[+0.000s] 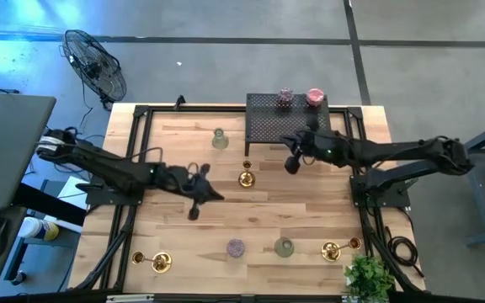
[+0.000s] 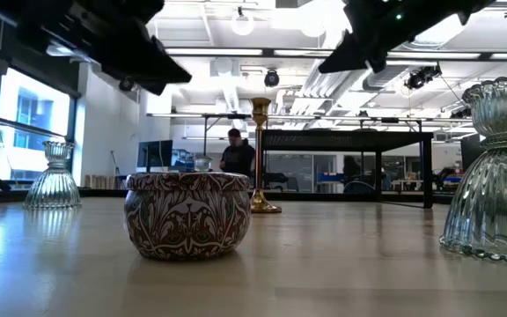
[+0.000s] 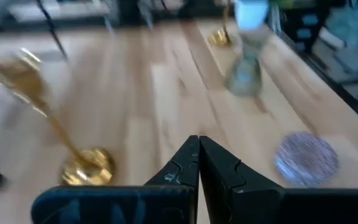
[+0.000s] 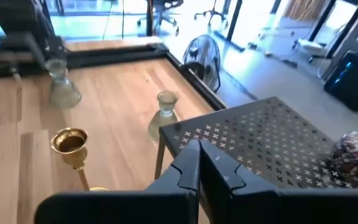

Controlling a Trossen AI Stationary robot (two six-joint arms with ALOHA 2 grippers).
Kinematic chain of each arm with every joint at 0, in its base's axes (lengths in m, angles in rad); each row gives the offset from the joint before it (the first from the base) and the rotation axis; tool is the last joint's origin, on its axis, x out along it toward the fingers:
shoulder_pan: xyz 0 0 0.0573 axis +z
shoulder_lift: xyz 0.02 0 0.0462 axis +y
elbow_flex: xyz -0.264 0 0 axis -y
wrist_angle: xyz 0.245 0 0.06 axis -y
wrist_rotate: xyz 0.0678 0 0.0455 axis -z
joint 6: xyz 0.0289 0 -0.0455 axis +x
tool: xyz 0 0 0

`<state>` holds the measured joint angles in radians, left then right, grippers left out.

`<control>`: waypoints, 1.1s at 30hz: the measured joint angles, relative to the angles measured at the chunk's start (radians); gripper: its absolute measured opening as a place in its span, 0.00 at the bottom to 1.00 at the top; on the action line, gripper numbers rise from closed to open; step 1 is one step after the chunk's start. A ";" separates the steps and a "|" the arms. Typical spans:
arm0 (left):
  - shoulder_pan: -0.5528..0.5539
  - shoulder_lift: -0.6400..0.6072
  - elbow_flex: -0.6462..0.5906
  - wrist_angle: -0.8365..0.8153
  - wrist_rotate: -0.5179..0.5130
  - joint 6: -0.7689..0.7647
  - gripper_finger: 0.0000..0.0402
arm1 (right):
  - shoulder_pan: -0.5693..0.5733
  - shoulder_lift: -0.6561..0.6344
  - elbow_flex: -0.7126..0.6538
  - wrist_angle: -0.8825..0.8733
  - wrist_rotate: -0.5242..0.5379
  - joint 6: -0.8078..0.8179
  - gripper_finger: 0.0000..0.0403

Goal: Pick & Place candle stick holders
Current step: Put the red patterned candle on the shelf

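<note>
Brass holders stand on their round bases: one at mid-table [image 1: 246, 177], also in the right wrist view [image 4: 70, 146], one near the front left [image 1: 160, 261] and one near the front right [image 1: 331, 250]. A purple cup [image 1: 236, 247] and a pale-green glass [image 1: 284, 247] sit near the front edge. Another pale-green glass [image 1: 219, 139] stands by the rack. A purple cup [image 1: 285, 97] and a pink cup [image 1: 315, 97] sit on the rack. My left gripper [image 3: 199, 146] is shut and empty above mid-table. My right gripper [image 4: 199, 149] is shut and empty at the rack's near edge.
The black perforated rack [image 1: 286, 122] stands at the far middle of the table. A green plant [image 1: 369, 278] is at the front right corner. One more clear glass holder [image 2: 53, 176] stands left of centre. A fan [image 1: 95, 63] is beyond the far left corner.
</note>
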<state>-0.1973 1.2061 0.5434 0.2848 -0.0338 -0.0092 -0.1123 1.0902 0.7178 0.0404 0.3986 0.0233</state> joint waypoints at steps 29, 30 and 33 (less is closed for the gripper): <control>-0.354 0.537 0.488 -0.293 -0.165 -0.236 0.88 | 0.043 -0.004 -0.048 0.088 0.018 0.048 0.00; -0.356 0.548 0.497 -0.291 -0.167 -0.236 0.91 | 0.043 -0.004 -0.048 0.088 0.017 0.048 0.00; -0.353 0.586 0.518 -0.285 -0.169 -0.256 0.98 | 0.043 -0.004 -0.048 0.083 0.017 0.049 0.00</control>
<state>-0.5507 1.7924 1.0617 -0.0001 -0.2024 -0.2651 -0.0689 1.0866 0.6693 0.1232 0.4155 0.0721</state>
